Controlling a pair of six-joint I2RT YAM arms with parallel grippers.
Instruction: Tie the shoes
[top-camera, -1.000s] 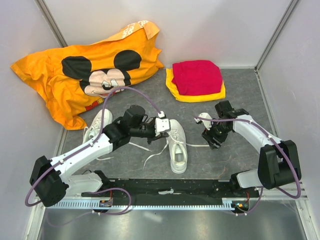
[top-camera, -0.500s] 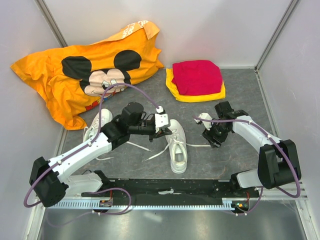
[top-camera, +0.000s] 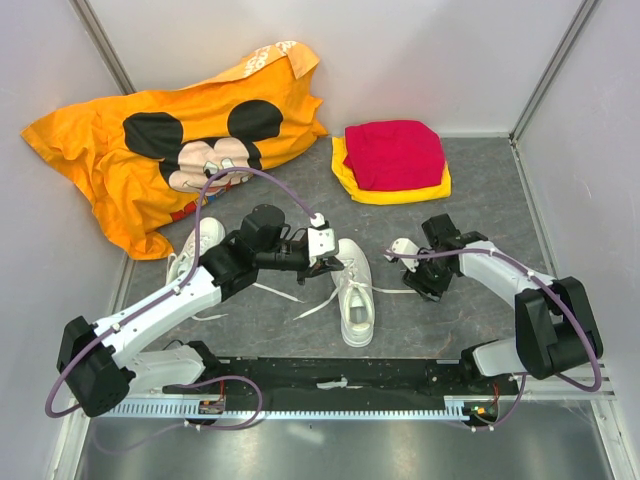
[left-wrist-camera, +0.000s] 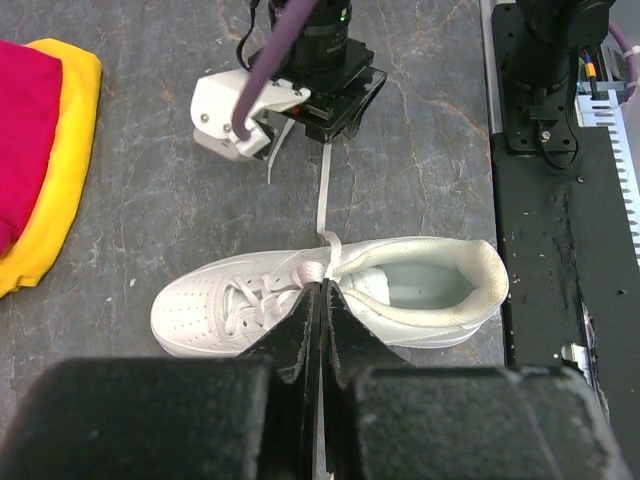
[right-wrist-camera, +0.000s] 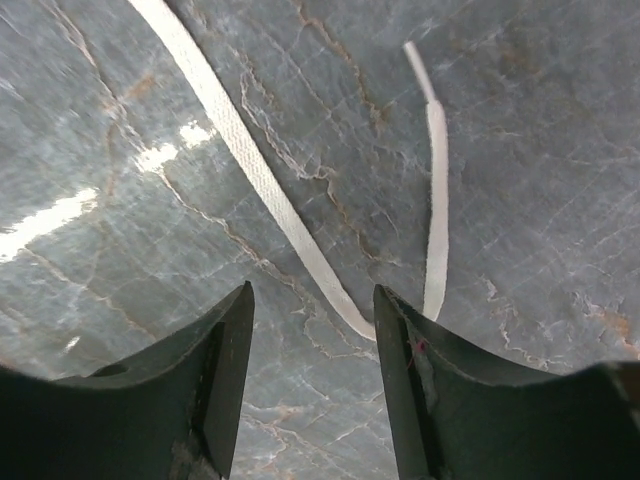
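The middle shoe (top-camera: 356, 295) stands on its sole on the grey table (top-camera: 480, 200), pretty much between the two arms. From the left wrist camera its toe points toward the folded cloths and its open heel faces the black base rail. The second shoe (top-camera: 195, 250) is off to the left, right by the edge of the orange shirt (top-camera: 120, 160) and partly hidden behind the left arm.

The left gripper (left-wrist-camera: 321, 300) is clamped tight, fingers pressed together just over the top of the lacing. A thin white strip shows between them, so it looks like it's pinching the pinched lace (top-camera: 312, 305), which trails down onto the table on the shoe's left side.

The loose lace (right-wrist-camera: 255, 170) runs out from the shoe's right side across the table to the right gripper (right-wrist-camera: 312, 295). That one has its jaws apart and low over the table, with the lace lying flat between them and curling back up past one finger. It isn't squeezing anything. Can't tell if the fingertips actually touch the table.

At the back, the red cloth (top-camera: 395, 152) sits on top of the yellow cloth (top-camera: 350, 178), well away from both shoes.
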